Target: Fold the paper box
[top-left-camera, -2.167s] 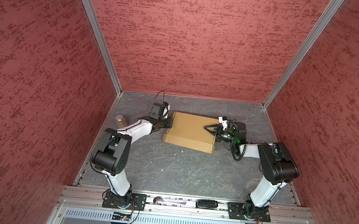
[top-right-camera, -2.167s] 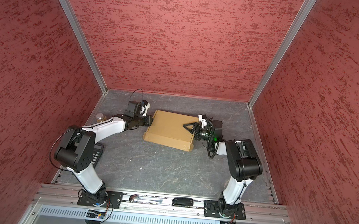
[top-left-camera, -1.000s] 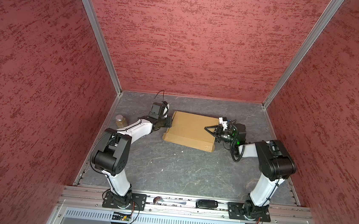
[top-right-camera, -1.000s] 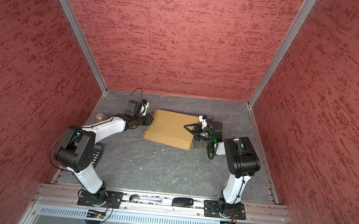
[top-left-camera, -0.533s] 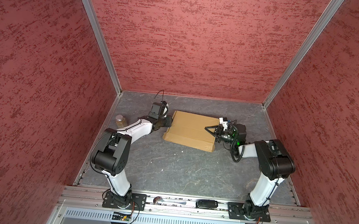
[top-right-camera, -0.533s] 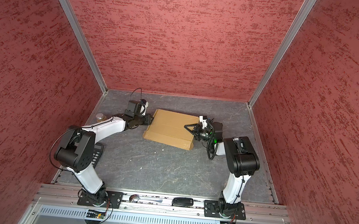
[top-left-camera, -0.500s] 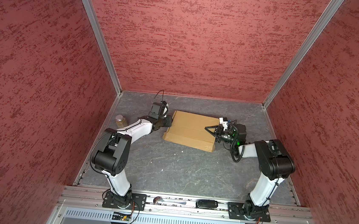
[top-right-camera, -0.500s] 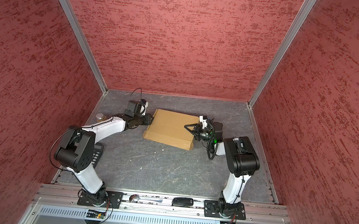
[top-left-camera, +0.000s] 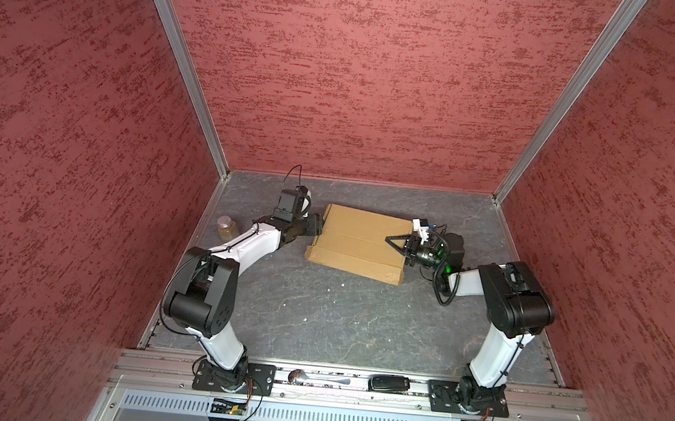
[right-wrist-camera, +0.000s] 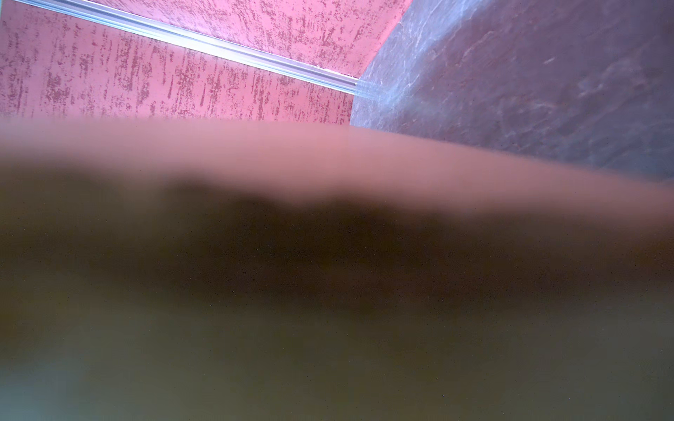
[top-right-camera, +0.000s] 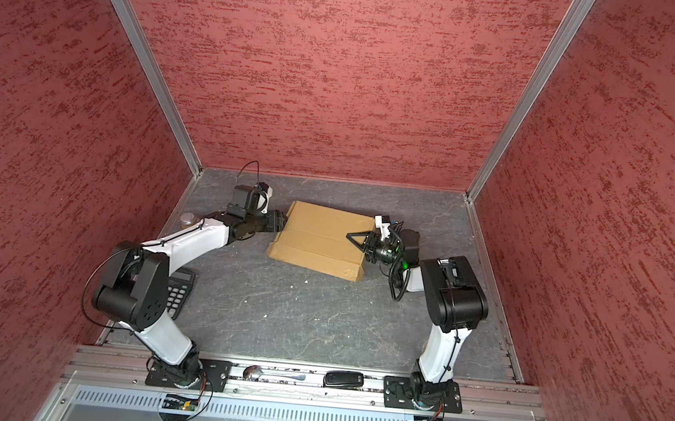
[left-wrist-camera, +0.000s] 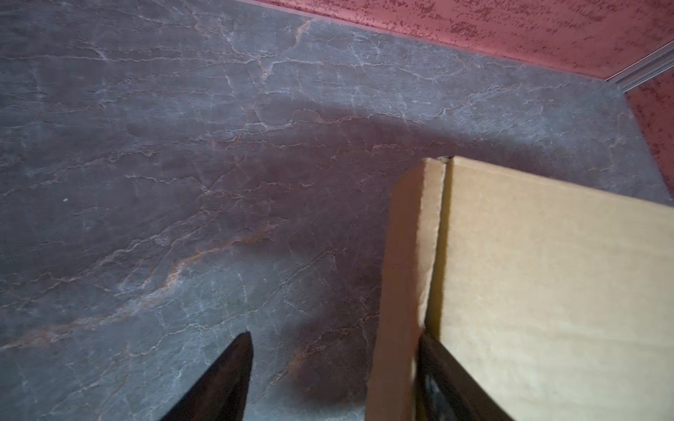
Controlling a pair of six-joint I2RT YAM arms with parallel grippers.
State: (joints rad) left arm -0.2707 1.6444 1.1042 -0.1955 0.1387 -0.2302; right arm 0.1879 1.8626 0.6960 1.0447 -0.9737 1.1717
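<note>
paper box: closed, long axis along surface far edge | your left gripper: wide, astride side flap | your right gripper: can't tell

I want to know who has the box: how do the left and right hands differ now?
The left hand sits at the box's left edge; the right hand reaches over its right edge onto the top. The left hand's fingers stand wide apart, with a side flap between them, not pinched. The right hand's grip cannot be told, as cardboard blurs its wrist view. Both are black and low at the box.
</note>
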